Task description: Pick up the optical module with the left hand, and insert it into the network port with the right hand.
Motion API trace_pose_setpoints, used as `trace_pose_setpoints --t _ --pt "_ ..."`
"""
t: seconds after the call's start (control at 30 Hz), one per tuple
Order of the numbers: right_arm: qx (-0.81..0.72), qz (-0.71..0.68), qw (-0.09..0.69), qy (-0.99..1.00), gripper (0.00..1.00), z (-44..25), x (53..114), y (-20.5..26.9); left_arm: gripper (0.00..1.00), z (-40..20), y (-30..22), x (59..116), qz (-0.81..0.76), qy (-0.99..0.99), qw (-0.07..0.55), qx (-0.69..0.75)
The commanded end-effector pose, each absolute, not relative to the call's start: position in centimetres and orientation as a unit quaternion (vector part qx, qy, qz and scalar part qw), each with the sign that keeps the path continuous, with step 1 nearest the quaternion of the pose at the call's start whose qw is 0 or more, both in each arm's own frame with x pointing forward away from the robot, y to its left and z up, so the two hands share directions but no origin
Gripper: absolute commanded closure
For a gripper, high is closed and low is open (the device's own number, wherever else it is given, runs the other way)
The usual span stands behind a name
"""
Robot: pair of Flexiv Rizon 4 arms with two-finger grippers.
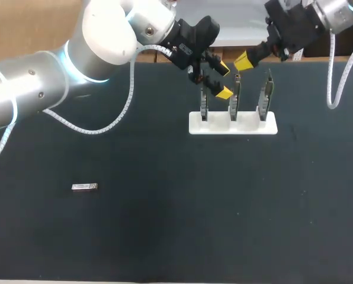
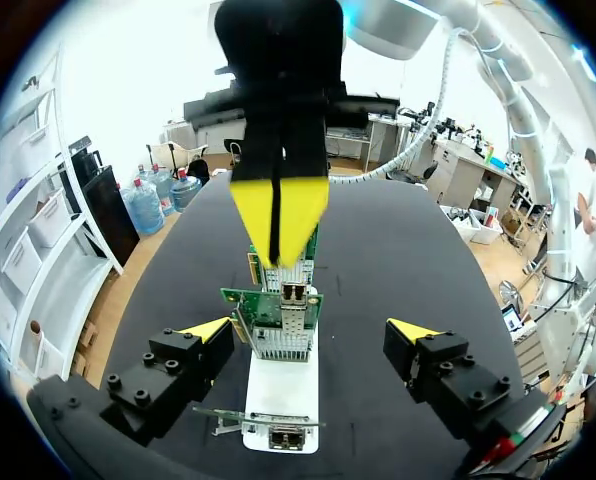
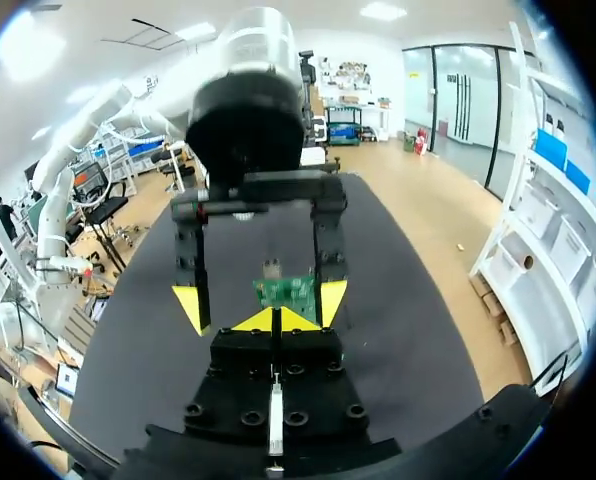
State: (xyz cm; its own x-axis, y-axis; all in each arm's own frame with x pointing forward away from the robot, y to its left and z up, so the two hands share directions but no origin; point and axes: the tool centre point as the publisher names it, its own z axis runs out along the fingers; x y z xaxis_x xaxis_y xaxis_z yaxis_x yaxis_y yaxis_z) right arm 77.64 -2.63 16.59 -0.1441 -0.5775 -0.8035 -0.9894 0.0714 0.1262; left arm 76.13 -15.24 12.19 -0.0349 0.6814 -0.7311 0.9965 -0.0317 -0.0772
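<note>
The optical module [image 1: 84, 187] lies untouched on the table [image 1: 164, 236] at lower left, well apart from both arms. Farther back, right of centre, a white holder [image 1: 233, 123] stands three network cards [image 1: 234, 97] upright (presumably to keep the ports reachable). Over them the left gripper [image 1: 223, 80] hangs spread and empty. The right gripper [image 1: 244, 61] hovers beside it with its fingers pressed together.

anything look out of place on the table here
An optical module lies flat, alone at the table's left, far from the white holder, where the left end effector and right end effector both are. The holder's cards stand upright.
</note>
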Motion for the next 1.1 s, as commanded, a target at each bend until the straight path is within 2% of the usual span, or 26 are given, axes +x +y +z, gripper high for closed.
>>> trace_pose_setpoints --t 0.03,0.2,0.6,1.1 --pt "-0.58 0.351 0.303 0.67 1.0 17.8 77.3 -3.7 0.0 12.2 -15.3 76.4 -0.312 0.649 0.249 0.648" --pt "-0.58 0.359 0.315 0.661 1.0 18.9 77.5 -5.8 0.0 12.2 -15.3 76.4 -0.312 0.649 0.249 0.648" --pt "-0.609 0.377 0.272 0.643 1.0 17.9 76.5 -10.8 0.0 12.2 -15.3 76.4 -0.312 0.649 0.249 0.648" --pt "-0.606 0.357 0.262 0.661 1.0 16.1 76.1 -13.0 0.0 12.2 -15.3 76.4 -0.312 0.649 0.249 0.648"
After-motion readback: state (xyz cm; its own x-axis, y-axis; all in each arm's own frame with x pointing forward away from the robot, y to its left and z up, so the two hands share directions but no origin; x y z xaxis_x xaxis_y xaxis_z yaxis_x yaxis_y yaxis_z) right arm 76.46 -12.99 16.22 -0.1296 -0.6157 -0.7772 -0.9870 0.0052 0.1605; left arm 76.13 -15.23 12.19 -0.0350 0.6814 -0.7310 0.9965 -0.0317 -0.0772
